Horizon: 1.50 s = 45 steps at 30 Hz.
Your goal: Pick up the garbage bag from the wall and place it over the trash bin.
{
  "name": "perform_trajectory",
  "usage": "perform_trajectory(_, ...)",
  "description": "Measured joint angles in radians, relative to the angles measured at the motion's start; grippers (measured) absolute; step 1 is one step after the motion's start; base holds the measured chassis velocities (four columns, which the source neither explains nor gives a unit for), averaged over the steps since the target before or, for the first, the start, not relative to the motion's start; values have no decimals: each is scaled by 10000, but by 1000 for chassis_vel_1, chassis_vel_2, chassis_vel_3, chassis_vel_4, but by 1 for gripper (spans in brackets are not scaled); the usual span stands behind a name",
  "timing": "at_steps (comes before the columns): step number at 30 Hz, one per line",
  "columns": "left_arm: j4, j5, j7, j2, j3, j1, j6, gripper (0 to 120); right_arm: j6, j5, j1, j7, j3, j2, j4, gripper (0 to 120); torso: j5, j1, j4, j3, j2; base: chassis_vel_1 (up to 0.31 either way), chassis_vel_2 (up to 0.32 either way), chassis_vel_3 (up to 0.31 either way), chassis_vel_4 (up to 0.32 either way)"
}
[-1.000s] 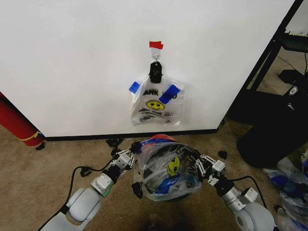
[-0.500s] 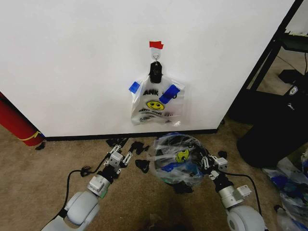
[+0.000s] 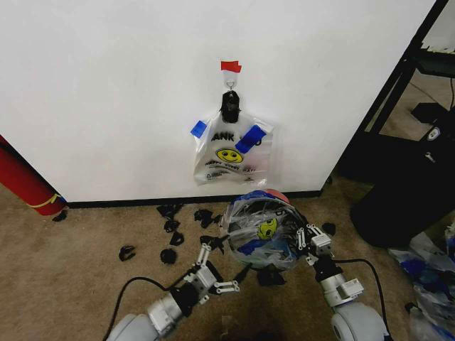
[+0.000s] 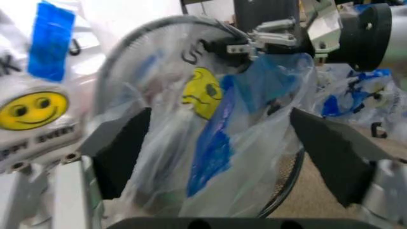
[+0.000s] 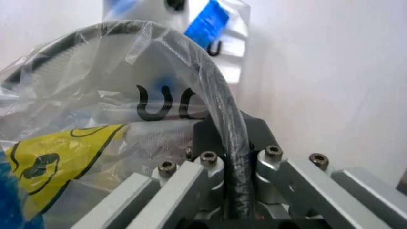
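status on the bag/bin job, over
Right gripper shut on black round trash bin's rim, crinkly see-through garbage bag draped over it. Left gripper open, beside bin. Black clips litter carpet.

Crinkly garbage bag (image 3: 259,234) draped over tilted trash bin (image 3: 279,198)

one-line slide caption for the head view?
Right gripper pinches the trash bin rim through the garbage bag; left gripper open beside it.
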Motion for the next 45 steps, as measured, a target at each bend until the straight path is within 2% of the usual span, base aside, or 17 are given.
perform_trajectory(5,233,-196,-14,-34,446,-599,349,59,201,-458,68,-5,-161,51,-111,0,1,0,0,0,0,0,0,0,0)
perform_trajectory(6,233,-196,-14,-34,446,-599,349,59,201,-458,68,-5,-161,51,-111,0,1,0,0,0,0,0,0,0,0)
perform_trajectory(9,348,-327,-53,-108,644,-836,549,45,230,-568,128,-13,-200,42,-171,0,1,0,0,1,0,0,0,0,0)
perform_trajectory(10,391,-327,-68,-145,687,-889,583,45,231,-571,137,-13,-207,33,-176,0,1,0,1,1,0,0,0,0,0)
perform_trajectory(12,550,-285,-157,-255,819,-1050,686,34,233,-571,142,-14,-210,12,-176,0,1,0,0,0,0,0,0,0,0)
perform_trajectory(14,604,-258,-197,-288,868,-1096,732,31,232,-569,138,-14,-210,1,-171,0,1,0,0,0,0,0,0,0,0)
perform_trajectory(18,712,-189,-280,-413,1021,-1260,997,13,233,-553,135,-25,-210,-23,-107,0,1,0,0,1,0,0,0,0,0)
perform_trajectory(26,729,-107,-490,-493,1030,-1473,1138,9,219,-540,134,-101,-268,21,-19,0,1,0,0,1,-1,0,0,0,0)
perform_trajectory(28,729,-108,-538,-491,1023,-1479,1140,7,212,-539,135,-107,-271,24,-13,0,1,0,0,1,-1,0,0,0,0)
perform_trajectory(29,729,-109,-578,-480,1012,-1482,1141,0,203,-537,137,-118,-276,27,-8,0,1,0,0,1,-1,0,0,0,0)
perform_trajectory(36,592,-212,-557,-319,958,-1384,1040,0,32,-347,189,-91,-302,65,-5,0,0,0,0,1,-3,0,0,0,0)
perform_trajectory(42,524,-614,216,-124,872,-1270,530,0,-453,543,237,200,-349,47,-7,0,-1,0,0,1,-3,0,0,0,0)
perform_trajectory(45,478,-960,1569,78,550,-1068,-49,0,-880,1421,219,410,-387,-26,67,0,-1,0,1,1,-3,0,0,0,0)
